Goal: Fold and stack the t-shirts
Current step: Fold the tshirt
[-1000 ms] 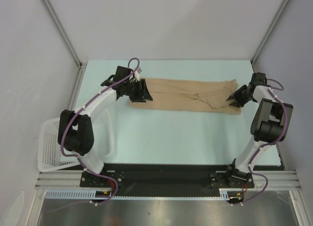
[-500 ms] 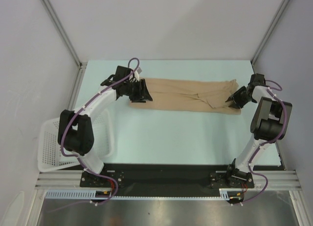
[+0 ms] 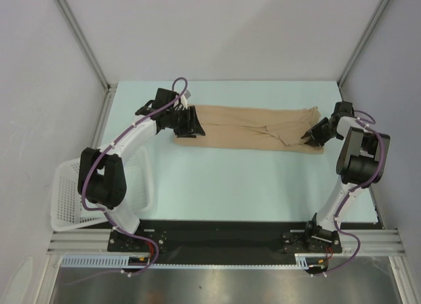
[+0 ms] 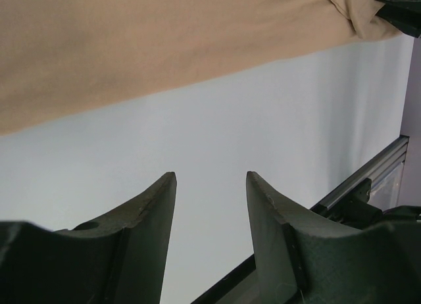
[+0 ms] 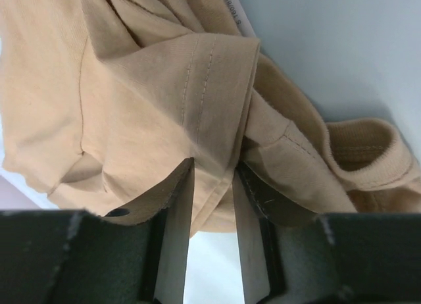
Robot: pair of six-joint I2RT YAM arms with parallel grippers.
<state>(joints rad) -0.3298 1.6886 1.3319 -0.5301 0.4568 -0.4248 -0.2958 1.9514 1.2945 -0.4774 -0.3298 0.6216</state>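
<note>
One tan t-shirt (image 3: 250,129) lies folded into a long strip across the far part of the table. My left gripper (image 3: 194,127) is at the strip's left end. In the left wrist view it (image 4: 210,176) is open and empty, just off the cloth's near edge (image 4: 131,47). My right gripper (image 3: 309,136) is at the strip's right end. In the right wrist view its jaws (image 5: 214,164) stand close together with a hemmed fold of the shirt (image 5: 131,87) between the tips. The ribbed collar (image 5: 368,152) lies to the right.
A white lattice basket (image 3: 66,192) sits tilted at the table's left edge beside the left arm. Grey walls close in the left, right and back. The black base rail (image 3: 217,235) runs along the near edge.
My right gripper has moved slightly down at the shirt's right end. The left arm and the shirt's left end have not moved.
</note>
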